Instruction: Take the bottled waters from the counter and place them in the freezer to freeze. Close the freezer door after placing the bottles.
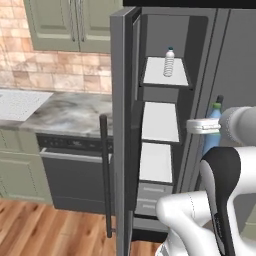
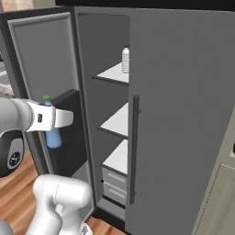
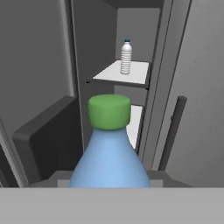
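One clear bottle (image 3: 126, 57) already stands on the top shelf (image 3: 133, 74); my gripper (image 1: 210, 126) seems clamped on the blue bottle (image 3: 109, 162), so I'd advance level into the freezer (image 1: 160, 120).

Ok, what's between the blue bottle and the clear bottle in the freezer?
Nothing: in the hand view, open air runs from the blue bottle, held in the gripper, to the clear bottle on the top shelf.

Black-fronted dishwasher (image 1: 75, 172), green cabinets (image 1: 65, 22), brick backsplash (image 1: 55, 70), wooden floor (image 1: 30, 230)
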